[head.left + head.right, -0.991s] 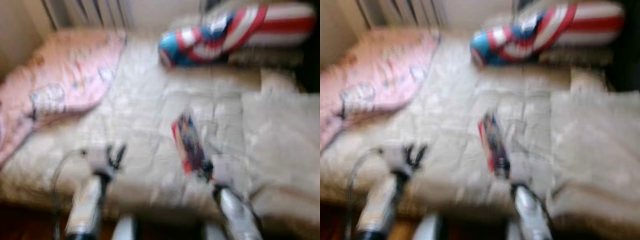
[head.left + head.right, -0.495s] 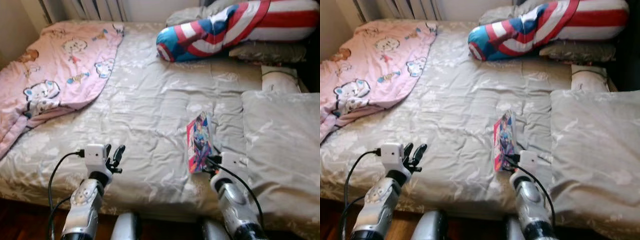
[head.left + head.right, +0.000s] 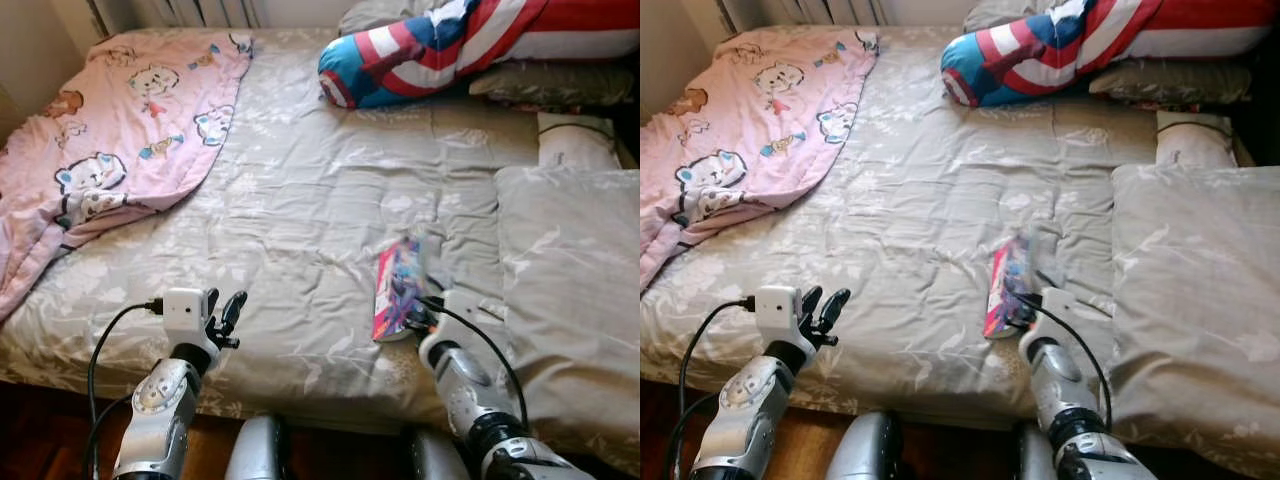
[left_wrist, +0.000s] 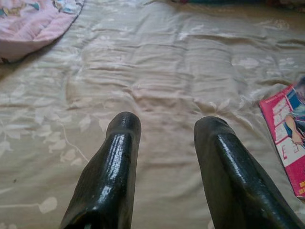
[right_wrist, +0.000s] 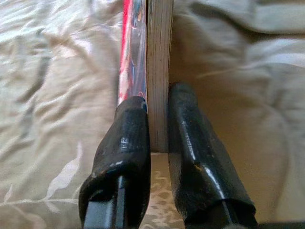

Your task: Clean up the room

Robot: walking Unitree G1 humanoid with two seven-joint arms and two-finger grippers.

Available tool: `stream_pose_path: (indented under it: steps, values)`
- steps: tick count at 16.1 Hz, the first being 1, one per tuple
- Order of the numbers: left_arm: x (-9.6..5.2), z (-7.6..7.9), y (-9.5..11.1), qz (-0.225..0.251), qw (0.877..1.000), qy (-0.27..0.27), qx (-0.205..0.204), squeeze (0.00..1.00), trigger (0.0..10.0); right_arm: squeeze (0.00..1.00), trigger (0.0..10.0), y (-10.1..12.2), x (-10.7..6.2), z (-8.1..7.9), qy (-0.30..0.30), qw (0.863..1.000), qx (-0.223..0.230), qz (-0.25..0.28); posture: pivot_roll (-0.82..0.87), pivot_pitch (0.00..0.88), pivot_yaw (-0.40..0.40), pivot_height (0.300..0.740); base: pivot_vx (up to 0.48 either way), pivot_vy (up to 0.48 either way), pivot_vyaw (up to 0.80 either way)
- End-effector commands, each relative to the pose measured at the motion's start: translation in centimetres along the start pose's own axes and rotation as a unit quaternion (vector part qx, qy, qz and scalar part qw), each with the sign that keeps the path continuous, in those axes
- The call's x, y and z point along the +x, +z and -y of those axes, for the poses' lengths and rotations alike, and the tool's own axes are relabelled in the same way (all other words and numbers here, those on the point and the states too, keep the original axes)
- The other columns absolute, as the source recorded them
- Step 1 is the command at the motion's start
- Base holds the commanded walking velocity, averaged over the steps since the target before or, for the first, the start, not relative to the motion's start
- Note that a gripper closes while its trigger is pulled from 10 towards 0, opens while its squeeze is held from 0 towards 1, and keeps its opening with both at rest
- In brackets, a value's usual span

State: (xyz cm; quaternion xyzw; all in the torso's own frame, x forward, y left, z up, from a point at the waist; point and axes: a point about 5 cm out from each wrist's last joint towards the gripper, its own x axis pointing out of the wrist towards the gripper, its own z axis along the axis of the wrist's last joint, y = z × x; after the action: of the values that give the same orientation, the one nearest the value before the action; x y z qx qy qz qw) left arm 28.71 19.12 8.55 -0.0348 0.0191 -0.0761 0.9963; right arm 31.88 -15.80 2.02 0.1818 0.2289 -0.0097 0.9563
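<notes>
Gripping the book (image 5: 157, 57) by its lower edge, the right gripper (image 5: 159, 143) holds it tilted over the grey bedspread (image 3: 300, 200) near the bed's front edge; tidying appears barely begun. The left gripper (image 4: 164, 157) hovers with fingers spread, holding nothing. A pink blanket (image 3: 110, 130), striped bolster (image 3: 440, 50) and pillow (image 3: 570, 280) remain, none obstructing.
</notes>
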Motion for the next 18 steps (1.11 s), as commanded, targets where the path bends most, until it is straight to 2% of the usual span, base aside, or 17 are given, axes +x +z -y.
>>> stream_pose_path:
  steps: [1,2,3,5,9,10,11,15,18]
  values:
    - [-0.4,-0.1,-0.4,-0.015,1.0,-0.005,0.005,0.0,10.0,0.0,10.0,-0.8,-0.1,0.1,0.008,0.999,0.041,-0.014,0.08,0.192,0.076,0.624,0.0,0.0,0.0]
    - [-0.4,-0.1,-0.4,-0.016,1.0,-0.007,0.005,0.0,10.0,0.0,10.0,-0.9,-0.2,0.2,0.014,0.999,0.047,-0.016,0.08,0.192,0.079,0.624,0.0,0.0,0.0]
    - [-0.4,-0.1,-0.4,-0.018,1.0,-0.009,0.006,0.0,10.0,0.0,10.0,-1.3,-0.3,0.5,0.011,0.999,0.02,-0.026,0.08,0.191,0.08,0.624,0.0,0.0,0.0]
    - [-0.6,-0.1,-0.4,-0.023,1.0,-0.014,0.009,0.0,10.0,0.0,10.0,-2.9,-0.8,1.8,-0.037,0.996,-0.044,-0.064,0.08,0.187,0.084,0.624,0.0,0.0,0.0]
    - [-0.6,-0.3,-0.3,-0.023,1.0,-0.011,0.01,0.0,10.0,0.0,10.0,-3.2,-1.1,2.5,-0.05,0.99,-0.11,-0.078,0.09,0.194,0.088,0.624,0.0,0.0,0.0]
    - [-0.7,-0.3,-0.4,-0.025,0.999,-0.015,0.014,0.0,10.0,0.0,10.0,-3.1,-1.1,2.8,-0.061,0.984,-0.146,-0.08,0.08,0.196,0.088,0.624,0.0,0.0,0.0]
    - [-0.8,-0.3,-0.4,-0.027,0.999,-0.017,0.015,0.0,10.0,0.0,10.0,-3.0,-1.1,2.9,-0.066,0.982,-0.155,-0.081,0.08,0.197,0.089,0.624,0.0,0.0,0.0]
    - [-1.1,-0.5,-0.5,-0.031,0.999,-0.011,0.016,0.0,10.0,0.0,10.0,-2.6,-1.1,3.6,-0.095,0.979,-0.158,-0.083,0.09,0.211,0.087,0.624,0.0,0.0,0.0]
    - [-1.2,-0.5,-0.5,-0.032,0.999,-0.011,0.017,0.0,10.0,0.0,10.0,-3.6,-1.3,3.6,-0.115,0.983,-0.105,-0.098,0.09,0.215,0.089,0.624,0.0,0.0,0.0]
